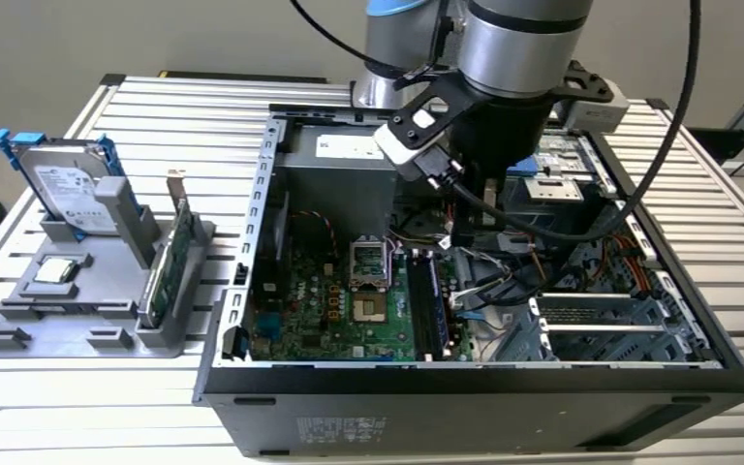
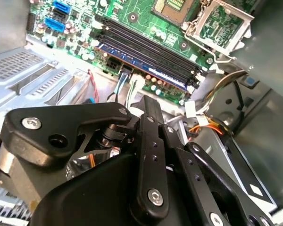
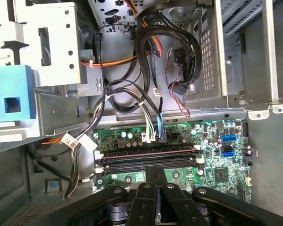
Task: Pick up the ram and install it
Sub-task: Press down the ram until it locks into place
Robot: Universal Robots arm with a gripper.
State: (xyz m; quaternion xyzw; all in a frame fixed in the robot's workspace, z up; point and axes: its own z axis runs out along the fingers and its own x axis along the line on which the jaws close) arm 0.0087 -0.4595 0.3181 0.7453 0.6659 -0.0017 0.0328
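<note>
Already the ram (image 2: pixel 146 63) sits in the motherboard's outermost slot; the tool (image 3: pixel 155 181), fingers pressed together and empty, hovers above it. Judged step: seating; next calls for checking both end latches.

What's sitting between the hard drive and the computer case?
In the exterior view, a green expansion card stands on the grey holder, between the hard drive and the open computer case.

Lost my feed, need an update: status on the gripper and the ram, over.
Gripper shut, holding nothing, low over the motherboard. Ram standing in its slot. Cables plugged in right beside it.
</note>
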